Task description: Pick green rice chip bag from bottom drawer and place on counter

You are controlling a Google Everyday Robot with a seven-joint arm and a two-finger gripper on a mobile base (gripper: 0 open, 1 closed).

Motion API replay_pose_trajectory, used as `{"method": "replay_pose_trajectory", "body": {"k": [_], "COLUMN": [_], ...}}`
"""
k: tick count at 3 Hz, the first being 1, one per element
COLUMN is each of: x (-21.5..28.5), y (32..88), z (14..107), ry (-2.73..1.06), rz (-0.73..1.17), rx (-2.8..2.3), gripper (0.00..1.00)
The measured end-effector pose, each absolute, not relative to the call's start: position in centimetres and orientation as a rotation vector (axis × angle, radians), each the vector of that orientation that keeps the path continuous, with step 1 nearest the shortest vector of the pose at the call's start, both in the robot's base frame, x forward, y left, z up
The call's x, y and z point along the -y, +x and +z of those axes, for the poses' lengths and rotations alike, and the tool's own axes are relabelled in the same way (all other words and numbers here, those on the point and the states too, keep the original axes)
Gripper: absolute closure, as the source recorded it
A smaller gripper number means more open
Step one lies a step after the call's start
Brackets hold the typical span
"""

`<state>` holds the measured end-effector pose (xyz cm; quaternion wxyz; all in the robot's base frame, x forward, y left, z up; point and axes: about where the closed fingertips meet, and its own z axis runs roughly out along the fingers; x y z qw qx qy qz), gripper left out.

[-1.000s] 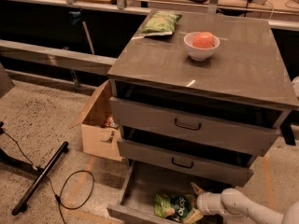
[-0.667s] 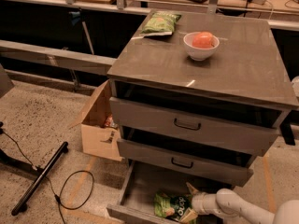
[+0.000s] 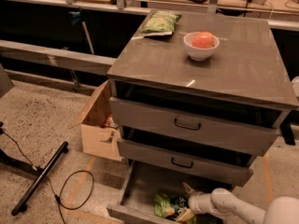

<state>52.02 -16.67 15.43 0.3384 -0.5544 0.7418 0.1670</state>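
The green rice chip bag [image 3: 169,206] lies in the open bottom drawer [image 3: 140,185], near its front right, its dark logo facing up. My gripper [image 3: 188,202] comes in from the lower right on a white arm and sits right at the bag's right edge, one fingertip [image 3: 187,188] pointing up above it. The counter [image 3: 205,59] tops the grey cabinet above.
A paler olive-green bag [image 3: 160,22] lies at the counter's back left. A white bowl [image 3: 201,46] with an orange-red fruit stands near the back middle. Two closed drawers with black handles [image 3: 187,124] sit above. A cardboard box [image 3: 97,125] and a cable [image 3: 74,190] are on the floor at left.
My gripper has moved left along the drawer, from beside the bag to right against its edge. The bag has not visibly moved.
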Motion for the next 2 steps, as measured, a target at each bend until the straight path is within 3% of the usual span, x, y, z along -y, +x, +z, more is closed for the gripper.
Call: {"method": "replay_pose_trajectory", "body": {"k": [1, 2], "x": [16.04, 15.35], "y": [51.71, 51.43], "z": [14.33, 13.48], "ry": [-1.471, -1.499], "rz": [0.446, 0.464], "rx": [-1.934, -1.929], "gripper": [0.0, 0.18]}}
